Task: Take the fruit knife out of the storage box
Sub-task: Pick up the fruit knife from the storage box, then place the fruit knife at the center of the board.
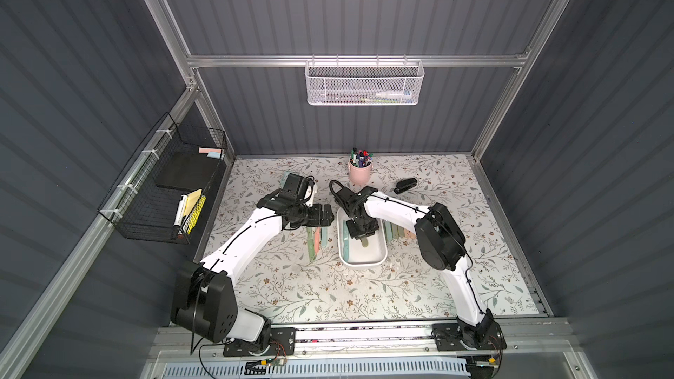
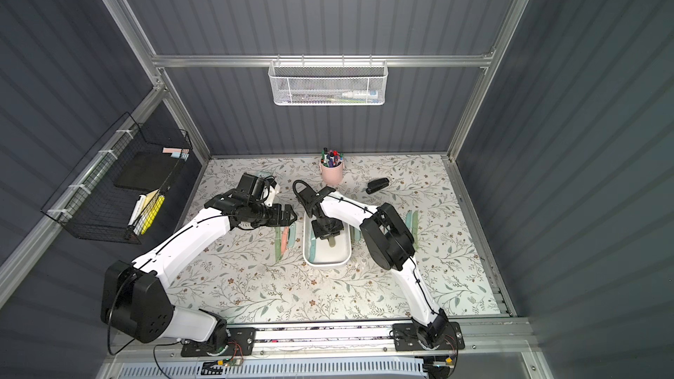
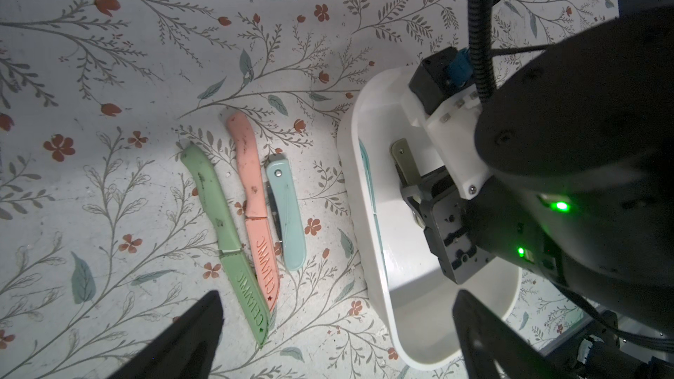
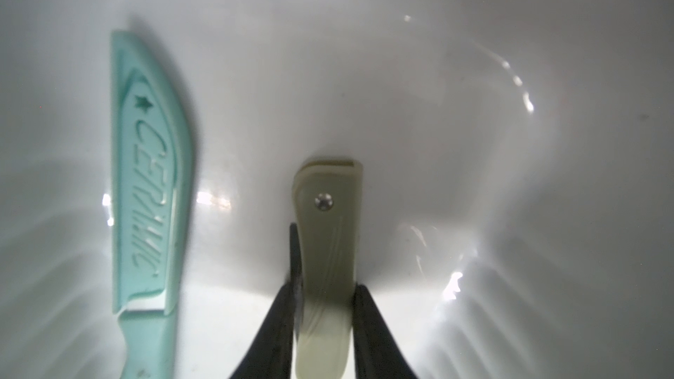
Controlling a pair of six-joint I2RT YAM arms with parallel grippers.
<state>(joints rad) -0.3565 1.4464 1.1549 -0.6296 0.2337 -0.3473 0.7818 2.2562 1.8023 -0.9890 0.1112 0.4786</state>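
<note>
I'm bending my R arm at the elbow and pointing its wrist nearly straight down into the shallow white plastic storage box (image 1: 363, 263) w/ rounded corners, sitting mid-table on the floral-print table cover (image 1: 328, 297). My right gripper (image 4: 325, 275) is pinching narrow. Both black fingers are pressing the sides of the beige folding fruit knife (image 4: 328, 227) w/ a riveted handle, so I'm gripping it low inside the box. Beside it but apart, a teal sheathed knife (image 4: 146, 195) is lying along the box wall, its sheath reading "CERAMIC" after a small star. My L arm is stretching in toward the box's left side. My left gripper (image 3: 337, 295) is hovering w/ jaws spread wide, holding nothing, by three knives lying on the cover: a green sheathed knife (image 3: 222, 220) and a pink sheathed knife (image 3: 251, 191), both reading "CERAMIC", plus a pale-blue folding knife (image 3: 284, 213).
</note>
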